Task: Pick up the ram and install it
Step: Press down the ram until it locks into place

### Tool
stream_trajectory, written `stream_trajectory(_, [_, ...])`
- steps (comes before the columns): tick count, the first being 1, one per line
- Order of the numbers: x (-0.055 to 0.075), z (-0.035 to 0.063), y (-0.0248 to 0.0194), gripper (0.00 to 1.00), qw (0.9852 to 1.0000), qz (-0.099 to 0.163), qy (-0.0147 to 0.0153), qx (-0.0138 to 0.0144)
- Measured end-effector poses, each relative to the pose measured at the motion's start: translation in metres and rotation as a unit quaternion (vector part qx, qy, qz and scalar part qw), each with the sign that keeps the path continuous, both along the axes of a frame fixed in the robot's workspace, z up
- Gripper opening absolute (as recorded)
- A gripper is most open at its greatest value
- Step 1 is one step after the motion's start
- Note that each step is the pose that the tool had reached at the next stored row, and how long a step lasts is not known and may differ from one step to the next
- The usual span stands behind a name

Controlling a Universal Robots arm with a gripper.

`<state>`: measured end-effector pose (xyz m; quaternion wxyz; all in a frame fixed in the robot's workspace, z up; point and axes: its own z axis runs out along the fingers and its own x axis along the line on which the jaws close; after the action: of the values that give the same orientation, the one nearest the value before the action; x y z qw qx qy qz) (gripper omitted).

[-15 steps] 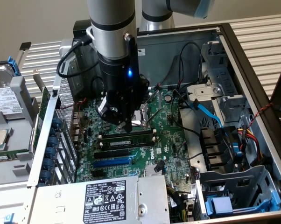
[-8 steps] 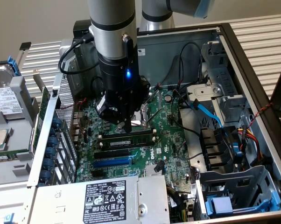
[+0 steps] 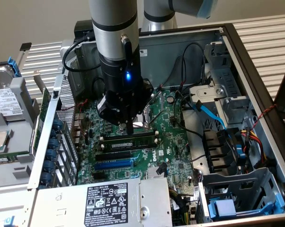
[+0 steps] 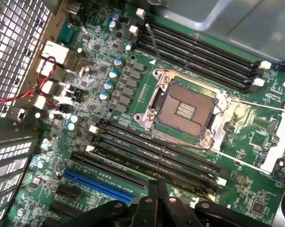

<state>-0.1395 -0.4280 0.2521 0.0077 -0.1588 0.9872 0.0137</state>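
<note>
RAM stick [image 3: 127, 140] is sitting flat in a black motherboard slot [image 4: 147, 152] beside the CPU socket [image 4: 186, 109], above the blue expansion slot [image 3: 113, 164]; the gripper [image 3: 129, 128] is hovering right over it, fingers [image 4: 156, 191] pressed together, grasping nothing

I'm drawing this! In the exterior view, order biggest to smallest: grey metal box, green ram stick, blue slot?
1. Grey metal box with black label, though nearest the camera.
2. Long thin green ram stick.
3. Long blue plastic slot, clearly shorter.
</note>
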Motion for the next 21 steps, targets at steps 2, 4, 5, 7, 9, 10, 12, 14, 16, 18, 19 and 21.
stream_trajectory(2, [0.0000, 0.0000, 0.0000, 0.12, 0.9999, -0.015, 0.0000, 0.0000])
stream_trajectory(4, [0.0000, -0.0001, 0.0000, 0.12, 0.9996, -0.029, 0.0000, 0.0000])
stream_trajectory(5, [0.0000, -0.0001, 0.0000, 0.12, 0.9993, -0.037, 0.0000, 0.0000])
stream_trajectory(7, [0.0000, -0.0002, 0.0000, 0.12, 0.9987, -0.051, 0.0000, 0.0000])
stream_trajectory(9, [0.0000, -0.0002, 0.0000, 0.12, 0.9979, -0.065, 0.0000, 0.0000])
stream_trajectory(10, [0.0000, -0.0003, 0.0000, 0.12, 0.9974, -0.071, 0.0000, 0.0000])
stream_trajectory(12, [0.0000, -0.0003, 0.0000, 0.12, 0.9964, -0.085, -0.0001, -0.0002])
stream_trajectory(14, [0.0000, -0.0003, 0.0000, 0.12, 0.9952, -0.098, 0.0000, -0.0003])
stream_trajectory(16, [0.0000, -0.0003, 0.0000, 0.12, 0.9938, -0.111, 0.0000, -0.0004])
stream_trajectory(18, [0.0000, -0.0003, 0.0000, 0.12, 0.9922, -0.125, 0.0000, -0.0005])
stream_trajectory(19, [0.0000, -0.0003, 0.0000, 0.12, 0.9914, -0.131, 0.0000, -0.0005])
stream_trajectory(21, [0.0000, -0.0004, 0.0000, 0.12, 0.9898, -0.142, 0.0000, -0.0005])
